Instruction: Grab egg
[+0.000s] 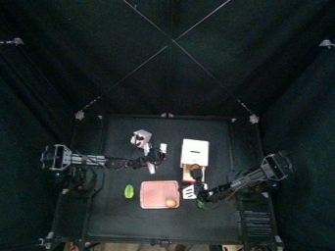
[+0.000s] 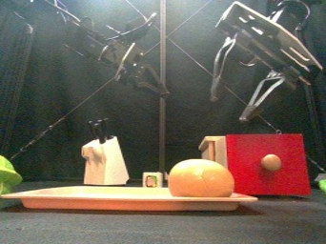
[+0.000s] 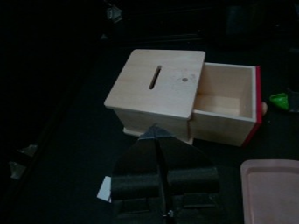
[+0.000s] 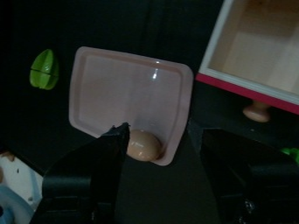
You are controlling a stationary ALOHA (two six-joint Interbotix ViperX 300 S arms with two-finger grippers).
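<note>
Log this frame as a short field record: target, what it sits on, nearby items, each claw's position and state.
target: egg, orange-tan, ungrasped
support: pink board, egg lies near one edge
nearby: green item beside the board; pale wooden box with a knob, red-fronted drawer open
right claw: above the egg, open, jaws still high and off to its right, not touching
left claw: raised, pointing at the box; state unclear
other: white block with dark handle behind the board
</note>
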